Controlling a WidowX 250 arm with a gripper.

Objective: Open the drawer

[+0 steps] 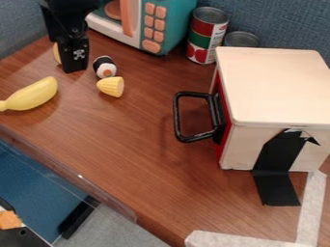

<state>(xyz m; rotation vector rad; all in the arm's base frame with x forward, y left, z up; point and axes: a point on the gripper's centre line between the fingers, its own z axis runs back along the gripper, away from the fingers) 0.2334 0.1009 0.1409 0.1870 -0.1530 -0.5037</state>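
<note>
Gripper [73, 57]: over the table [145, 159], by its far left corner, well apart from the handle [178, 117]. You can't tell how far open it is or whether it has hold of anything.

Drawer [222, 118]: in the pale box [274, 87], toward the table's right side. Red front and black handle face the left side. Looks shut to you, though the front shows at a steep slant and a thin gap could escape you.

Far edge: you have the toy oven [152, 26], then a tall can [206, 38] upright, then a low can [243, 38] behind the box.

Left part: banana [31, 96] near the left edge; sushi [104, 66] and corn [112, 87] side by side near the gripper.

Black tape [277, 185] runs from the box down onto the table.
</note>
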